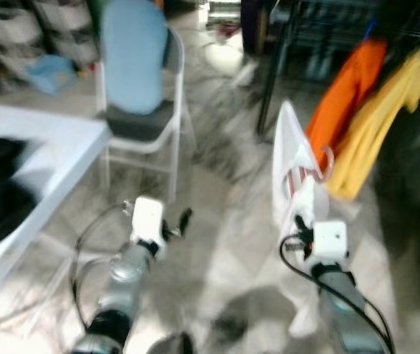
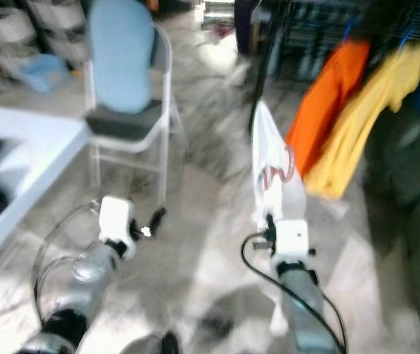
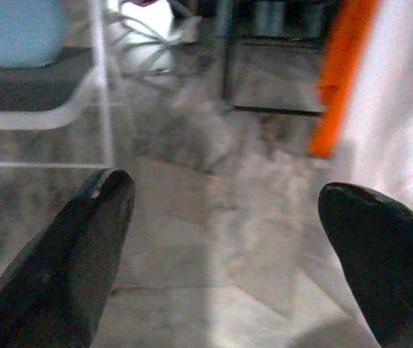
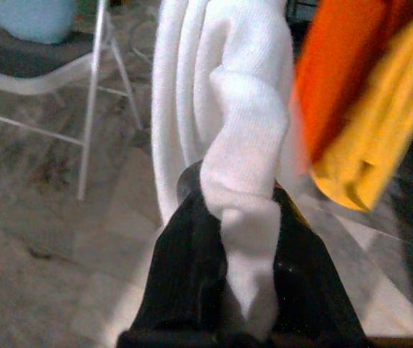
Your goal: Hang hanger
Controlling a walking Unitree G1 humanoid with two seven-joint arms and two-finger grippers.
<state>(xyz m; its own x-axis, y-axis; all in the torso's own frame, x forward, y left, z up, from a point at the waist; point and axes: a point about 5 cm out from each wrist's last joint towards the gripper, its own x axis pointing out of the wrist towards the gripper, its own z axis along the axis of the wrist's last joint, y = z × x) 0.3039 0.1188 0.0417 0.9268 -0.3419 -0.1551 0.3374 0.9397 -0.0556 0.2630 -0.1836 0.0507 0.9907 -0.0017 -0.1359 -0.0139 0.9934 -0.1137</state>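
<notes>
Your right gripper pinches a white garment, its two black fingers pressed against the fabric from either side in the right wrist view. In the left eye view that garment stands right of center, rising from the gripper, with a pale hanger hook showing at its right edge; the blur hides the rest of the hanger. Just beyond it, at the upper right, an orange shirt and a yellow shirt hang side by side from a dark rack. Your left gripper is held out low at center left over the marbled floor, fingers spread wide and holding nothing. A folding chair with a blue back stands at upper left, and a white table edge runs along the left side.
</notes>
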